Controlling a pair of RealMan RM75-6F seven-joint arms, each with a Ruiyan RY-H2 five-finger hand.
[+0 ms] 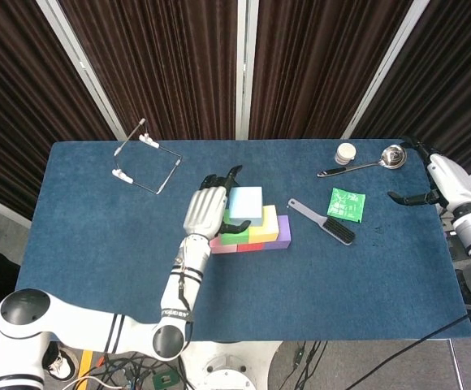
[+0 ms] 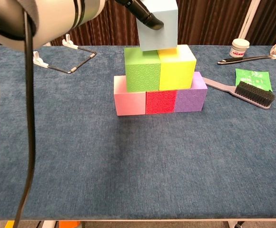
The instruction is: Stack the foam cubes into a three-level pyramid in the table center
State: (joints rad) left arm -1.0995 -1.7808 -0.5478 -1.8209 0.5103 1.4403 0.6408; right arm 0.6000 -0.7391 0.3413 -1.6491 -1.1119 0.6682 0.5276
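My left hand (image 1: 209, 210) grips a light blue foam cube (image 1: 246, 205) (image 2: 159, 28) right above the seam between the green cube (image 2: 142, 69) and the yellow cube (image 2: 177, 66). Whether it touches them I cannot tell. Those two sit on a bottom row of pink (image 2: 129, 101), red (image 2: 160, 101) and purple (image 2: 191, 97) cubes at the table's middle. In the chest view a dark finger (image 2: 150, 19) shows across the blue cube's front face. My right hand (image 1: 440, 180) hovers at the table's far right edge, fingers apart, holding nothing.
A black brush (image 1: 325, 223) and a green packet (image 1: 347, 203) lie right of the stack. A spoon (image 1: 365, 164) and a small white jar (image 1: 346, 153) are at the back right. A wire frame stand (image 1: 142, 161) sits at the back left.
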